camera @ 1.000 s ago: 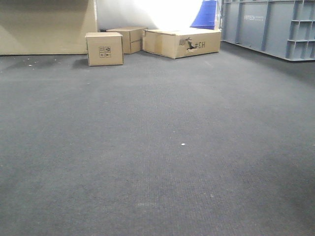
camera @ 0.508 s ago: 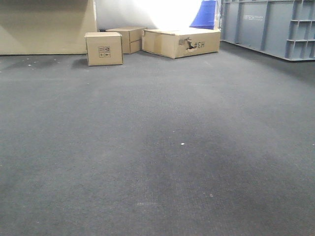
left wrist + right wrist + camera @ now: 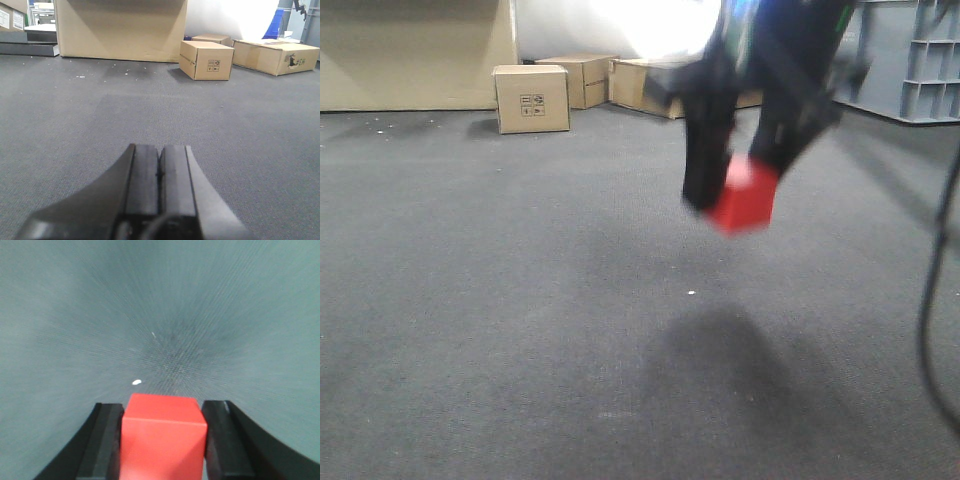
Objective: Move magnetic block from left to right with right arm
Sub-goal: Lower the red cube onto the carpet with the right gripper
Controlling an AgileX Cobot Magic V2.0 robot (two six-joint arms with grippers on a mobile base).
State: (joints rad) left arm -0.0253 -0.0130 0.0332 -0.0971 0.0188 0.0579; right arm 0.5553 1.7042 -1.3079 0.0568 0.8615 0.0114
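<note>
the block (image 3: 743, 196) hangs in mid-air over the carpet (image 3: 520, 330), pinched between the two fingers of my right gripper (image 3: 735, 190), one finger flat against each side face. in the right wrist view the block (image 3: 164, 437) fills the gap between the fingers (image 3: 102, 440), its front face pointing down toward the floor and a small white fleck (image 3: 136, 382) just ahead of it. the block is clear of the carpet, with its shadow (image 3: 720, 345) lying below it, so i judge the carry is under way and what remains is to set it down. the front view is motion-blurred, so i cannot read the arm's exact tilt. my left gripper (image 3: 160, 170) sits low over the carpet with its pads pressed together on nothing, aimed at the cardboard boxes (image 3: 206, 60) well beyond. those boxes (image 3: 532, 98) stand far behind the block, well apart from it.
</note>
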